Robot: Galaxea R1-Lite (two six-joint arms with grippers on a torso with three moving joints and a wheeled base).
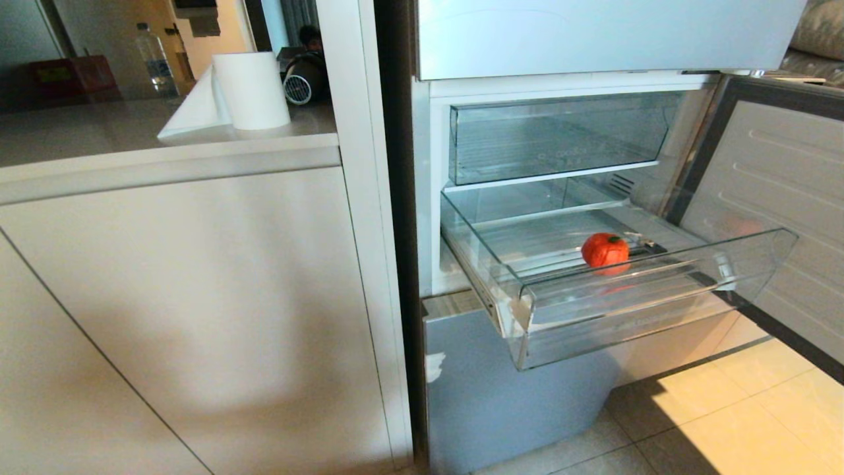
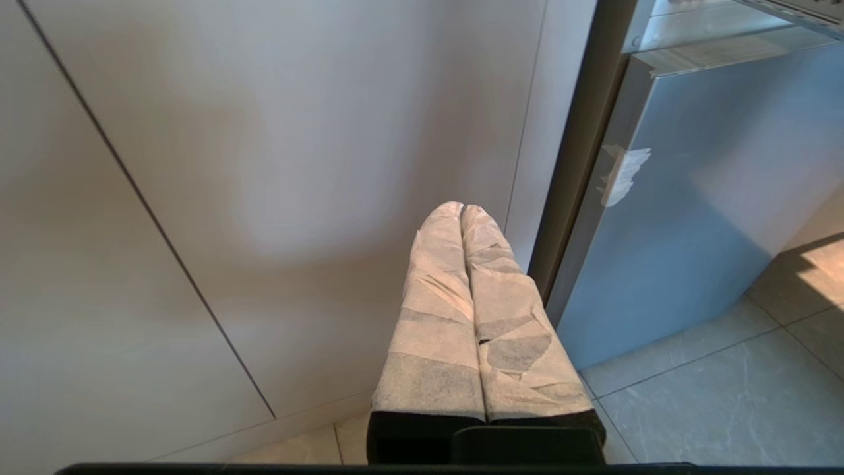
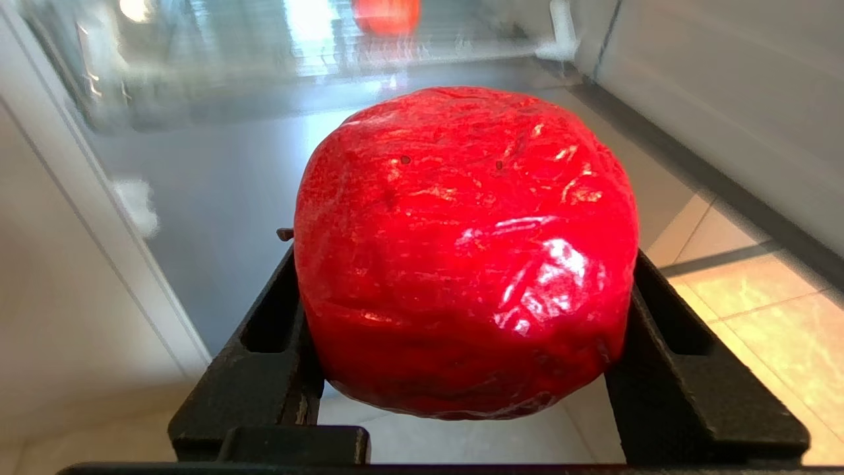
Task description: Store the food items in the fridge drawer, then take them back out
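Observation:
The fridge drawer (image 1: 633, 310), clear plastic with a thick front lip, stands pulled out of the pale-blue fridge. One red food item (image 1: 604, 251) lies on its ribbed floor towards the front. In the right wrist view my right gripper (image 3: 465, 264) is shut on a second, glossy red food item (image 3: 461, 218), its black fingers (image 3: 277, 316) pressed to both sides. It is held low in front of the fridge, with the drawer (image 3: 264, 66) and the other red piece (image 3: 386, 13) blurred above and beyond. My left gripper (image 2: 461, 210), its fingers wrapped in tape, is shut on nothing by the cabinet. Neither arm shows in the head view.
A second clear drawer (image 1: 560, 135) sits closed above the open one. The fridge door (image 1: 778, 198) stands open on the right. A white cabinet (image 1: 198, 297) fills the left, with a paper roll (image 1: 250, 89) on its counter. Tiled floor (image 1: 725, 409) lies below.

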